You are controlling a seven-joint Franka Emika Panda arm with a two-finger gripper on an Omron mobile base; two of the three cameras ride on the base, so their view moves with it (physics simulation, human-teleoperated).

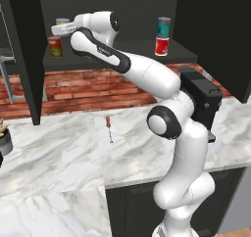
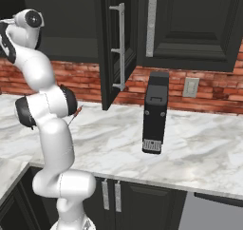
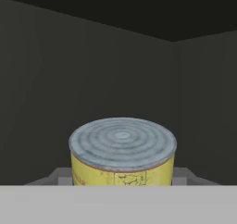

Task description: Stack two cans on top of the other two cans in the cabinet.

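Note:
The cabinet is open-fronted, and my arm reaches into its left side. On its shelf at the left stands the dark red can with a green label. Directly above it is the yellow can, with my gripper shut on it; I cannot tell whether the two cans touch. In the hand view this can shows a ringed grey lid and a yellow band, with a fingertip on each side inside my gripper. At the shelf's right the teal-blue can stands on the bright red can.
A black appliance stands on the marble counter beside my arm. A small red-handled utensil lies on the counter. An open cabinet door juts out on the right. A plant pot sits at the far left.

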